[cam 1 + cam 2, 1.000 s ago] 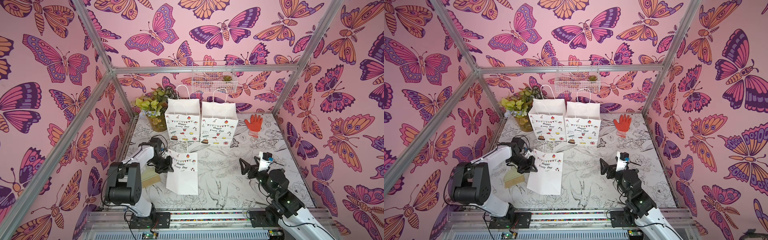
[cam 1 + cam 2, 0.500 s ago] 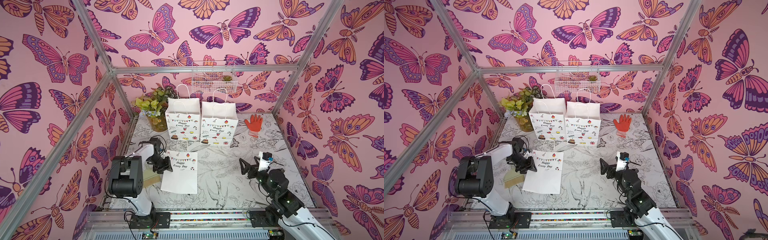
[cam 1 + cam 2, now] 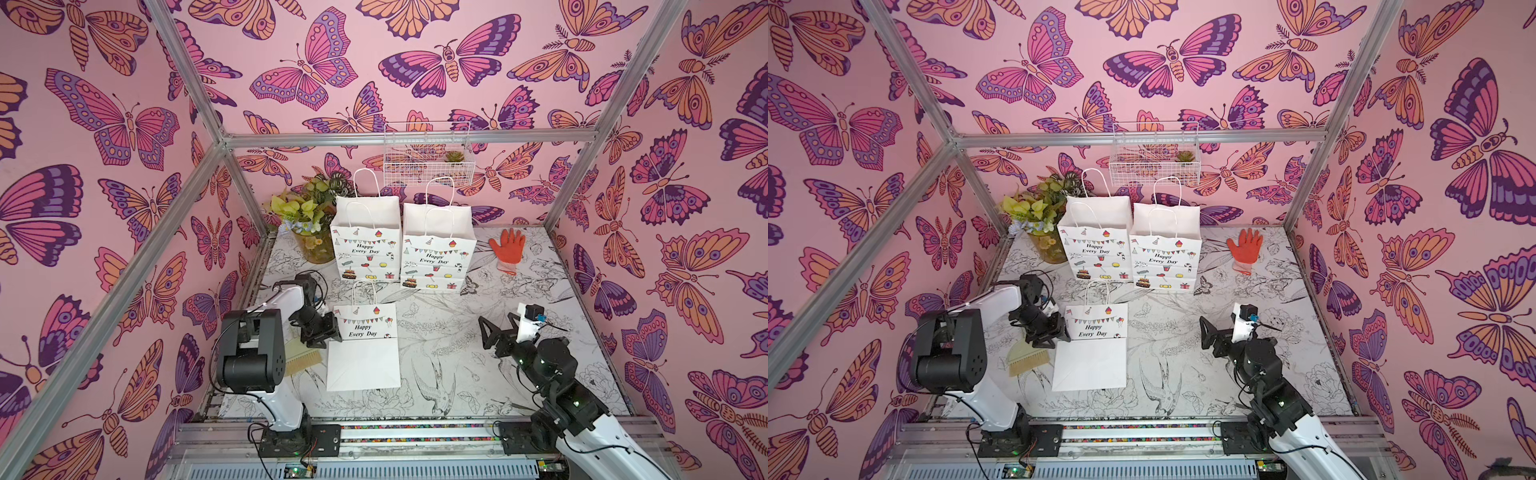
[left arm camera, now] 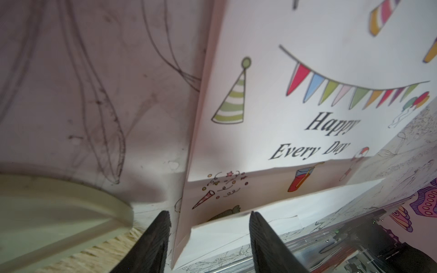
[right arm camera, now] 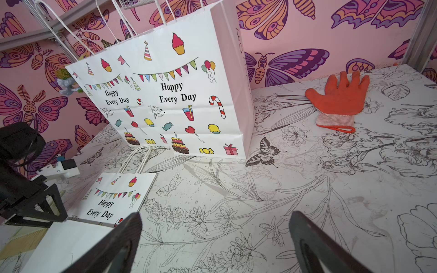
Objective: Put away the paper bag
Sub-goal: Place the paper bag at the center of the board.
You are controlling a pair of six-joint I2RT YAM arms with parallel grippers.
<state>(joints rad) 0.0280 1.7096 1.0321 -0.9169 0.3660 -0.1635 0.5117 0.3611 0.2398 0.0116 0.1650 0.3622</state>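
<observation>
A flat white paper bag [image 3: 363,349] [image 3: 1092,353] printed "Happy Every Day" lies on the table, handle pointing to the back. My left gripper [image 3: 328,332] [image 3: 1057,332] sits at the bag's left edge. In the left wrist view that gripper [image 4: 209,214] is open, and the edge of the paper bag [image 4: 283,118] passes between its fingers without being pinched. My right gripper [image 3: 498,328] [image 3: 1219,332] hovers to the right of the bag. It stands wide open [image 5: 215,215] over bare table, with the paper bag [image 5: 113,196] off to one side.
Two matching bags [image 3: 365,245] [image 3: 438,253] stand upright at the back. An orange glove [image 3: 508,249] lies at the back right, and a potted plant [image 3: 309,232] stands at the back left. A brush [image 3: 301,359] lies left of the flat bag. A wire basket [image 3: 428,158] hangs on the rear wall.
My left gripper has opened and let go of the bag's left edge. The bag has shifted slightly and now lies squarer on the table. The right arm has not moved.
</observation>
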